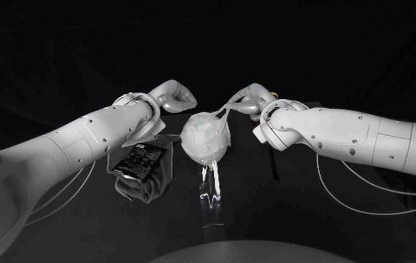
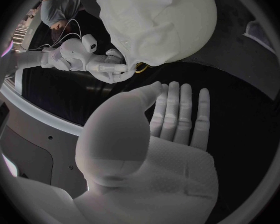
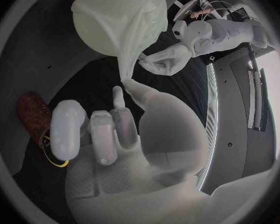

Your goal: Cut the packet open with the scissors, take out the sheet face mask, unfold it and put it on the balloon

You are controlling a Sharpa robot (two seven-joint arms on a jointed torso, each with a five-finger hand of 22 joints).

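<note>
Nearest to the robot, a thin shiny streak lies on the black table, and I cannot tell what it is. Just behind it to the left, the dark packet rests on a grey cloth, out of the way of the arms and probably not needed any more. The sheet face mask is draped over the balloon, which stands in the middle between the two hands. The right hand pinches one edge of the mask between thumb and fingertip and draws it away from the balloon as a taut strip, I think in order to flatten a fold or to pull the sheet into its proper position. The left hand waits near the other side of the balloon with fingers stretched side by side and nothing in them, probably ready to steady the balloon or press the mask down. The task seems to be near its end.
</note>
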